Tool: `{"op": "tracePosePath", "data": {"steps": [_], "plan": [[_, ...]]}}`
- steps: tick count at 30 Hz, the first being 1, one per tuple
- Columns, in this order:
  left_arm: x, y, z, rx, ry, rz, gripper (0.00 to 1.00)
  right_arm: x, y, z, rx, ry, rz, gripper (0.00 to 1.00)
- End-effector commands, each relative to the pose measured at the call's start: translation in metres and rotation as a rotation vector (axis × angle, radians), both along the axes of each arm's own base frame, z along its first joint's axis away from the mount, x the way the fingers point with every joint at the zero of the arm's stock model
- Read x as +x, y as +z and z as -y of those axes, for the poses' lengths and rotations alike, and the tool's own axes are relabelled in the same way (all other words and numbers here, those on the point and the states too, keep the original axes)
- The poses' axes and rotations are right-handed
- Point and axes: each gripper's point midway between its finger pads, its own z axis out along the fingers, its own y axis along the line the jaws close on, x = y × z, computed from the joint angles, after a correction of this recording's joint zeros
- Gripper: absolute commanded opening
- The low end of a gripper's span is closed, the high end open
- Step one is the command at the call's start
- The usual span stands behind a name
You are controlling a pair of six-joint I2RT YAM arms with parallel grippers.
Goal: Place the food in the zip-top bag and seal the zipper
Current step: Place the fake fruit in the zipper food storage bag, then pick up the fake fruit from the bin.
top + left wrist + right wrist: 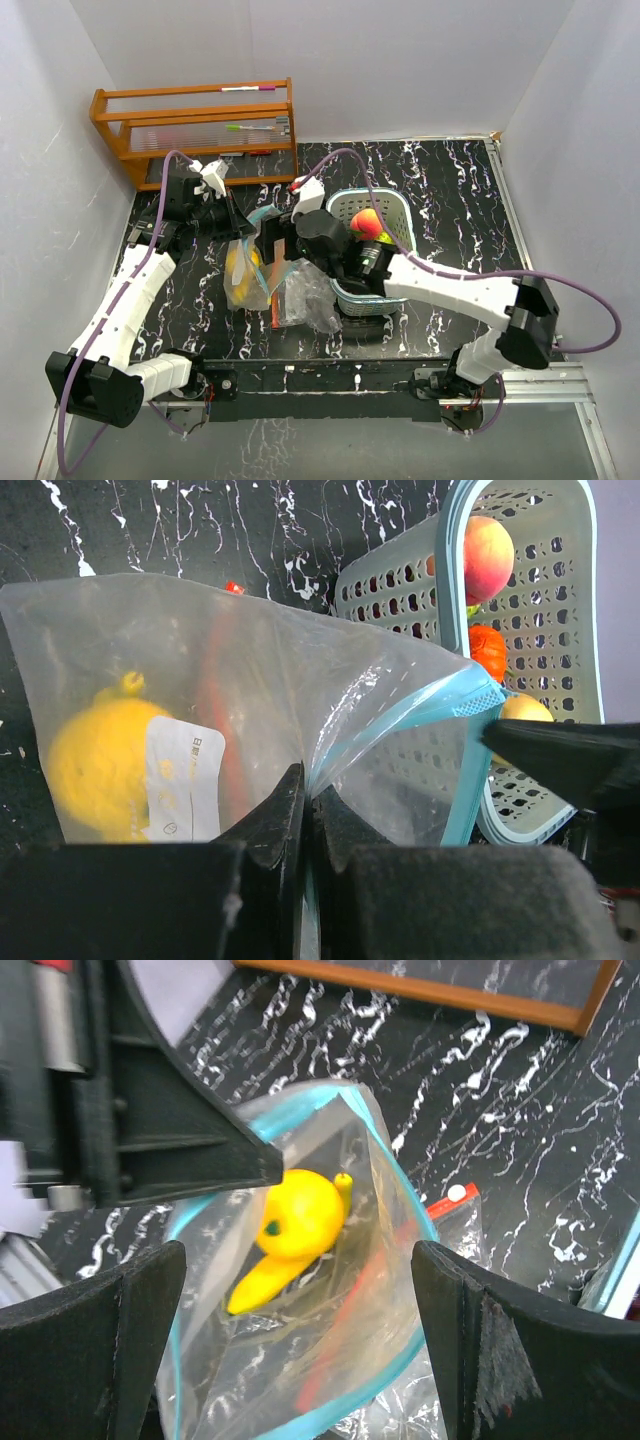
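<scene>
The zip-top bag (260, 680) is clear with a teal zipper rim, and its mouth is held up. My left gripper (308, 785) is shut on the bag's rim. Inside the bag lie a yellow round fruit (300, 1215) and a yellow banana (262, 1282). My right gripper (298, 1260) hangs open right above the bag's mouth with nothing between its fingers. From above, the bag (245, 275) sits between the left gripper (238, 228) and right gripper (282, 250). More food sits in the teal basket (560, 540): a peach (487, 555), an orange-red fruit (487, 650) and a yellow fruit (525, 708).
The basket (398, 212) stands just right of the bag, under my right forearm. A second, crumpled clear bag (308, 300) with a red strip lies to the right of the zip-top bag. A wooden rack (195, 130) with pens stands at the back left by the wall.
</scene>
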Motion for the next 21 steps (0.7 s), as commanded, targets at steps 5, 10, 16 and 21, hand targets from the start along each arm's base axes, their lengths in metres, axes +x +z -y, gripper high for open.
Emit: {"op": "tracePosePath", "data": {"steps": [5, 10, 16, 21], "plan": [[-0.002, 0.012, 0.002, -0.012, -0.011, 0.033, 0.00, 0.000, 0.048, 0.069, 0.066, -0.186, 0.036, 0.98], [-0.002, 0.012, 0.002, -0.011, -0.012, 0.033, 0.00, 0.027, 0.011, 0.135, -0.053, -0.429, -0.077, 0.98], [-0.001, 0.011, 0.002, -0.010, -0.015, 0.035, 0.00, 0.053, -0.014, 0.182, -0.099, -0.621, -0.110, 0.98], [0.000, 0.011, 0.004, -0.018, -0.020, 0.029, 0.00, 0.077, -0.044, 0.201, -0.161, -0.701, -0.156, 0.98]]}}
